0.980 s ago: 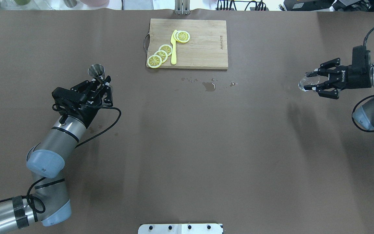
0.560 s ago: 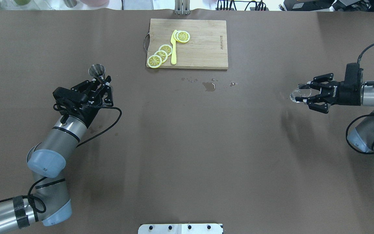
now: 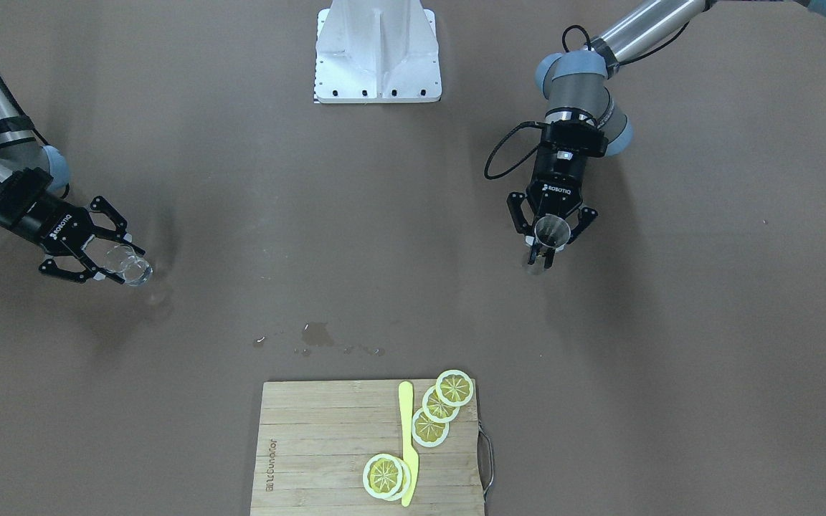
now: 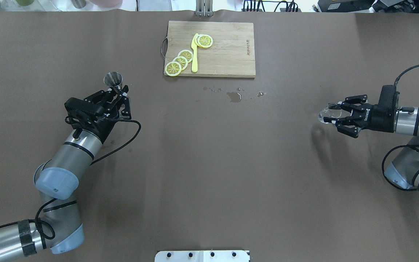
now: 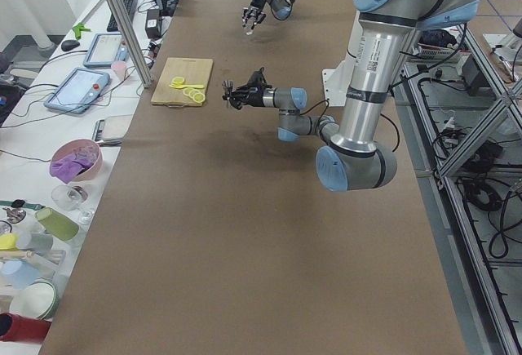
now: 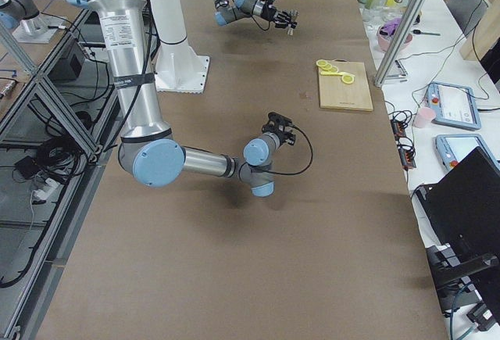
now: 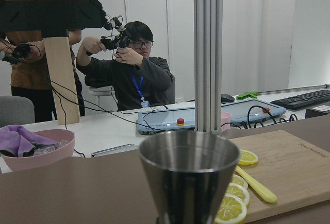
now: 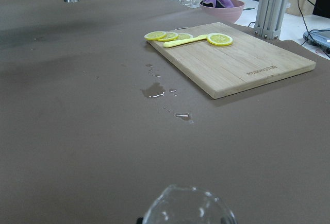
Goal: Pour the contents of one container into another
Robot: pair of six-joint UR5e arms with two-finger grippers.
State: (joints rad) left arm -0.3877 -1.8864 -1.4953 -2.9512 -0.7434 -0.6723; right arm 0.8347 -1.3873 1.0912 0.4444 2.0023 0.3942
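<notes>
- Firstly, at the table's [image 4: 209, 174] left side, the left gripper [image 4: 117, 93] has its jaws closed on the narrow waist of the jigger [image 4: 113, 79], which stands upright with its open mouth up.
- Next, at the far middle edge lies a wooden cutting board [image 4: 227, 54] with lemon slices [image 4: 180, 60] and a yellow knife [image 4: 194, 54] on it.
- Just in front of the board, a small puddle [image 4: 234, 96] and a few drops wet the brown cover.
- Lastly, well apart at the right side, the right gripper [image 4: 334, 115] clamps the clear glass [image 4: 326, 115] between its fingers, reaching sideways toward the middle.
</notes>
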